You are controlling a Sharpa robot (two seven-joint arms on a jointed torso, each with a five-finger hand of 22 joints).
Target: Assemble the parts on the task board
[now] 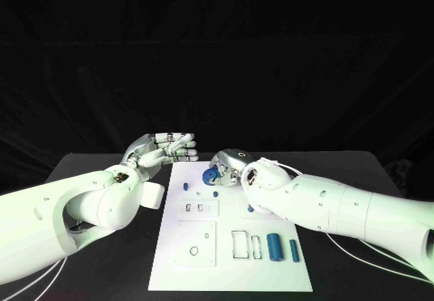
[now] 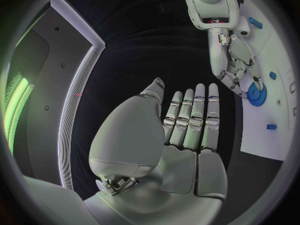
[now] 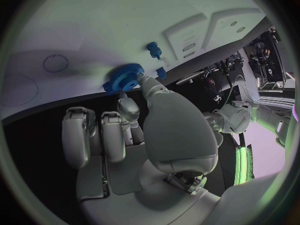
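The white task board (image 1: 226,263) lies in the middle of the black table. My right hand (image 1: 231,165) hovers over the board's far end and pinches a blue gear (image 1: 211,176) between thumb and finger. The right wrist view has the gear (image 3: 122,78) at the fingertips (image 3: 141,80), close above the board (image 3: 94,30). My left hand (image 1: 168,149) hangs beside the board's far left corner with straight fingers and holds nothing. In the left wrist view this hand (image 2: 187,130) is flat and bare, with the right hand (image 2: 234,65) and the gear (image 2: 256,93) beyond it.
A blue cylinder (image 1: 274,246) and a thinner blue pin (image 1: 294,249) lie at the board's near right. A small blue peg (image 1: 185,185) stands near the far left edge. Rectangular and round cut-outs mark the board's middle.
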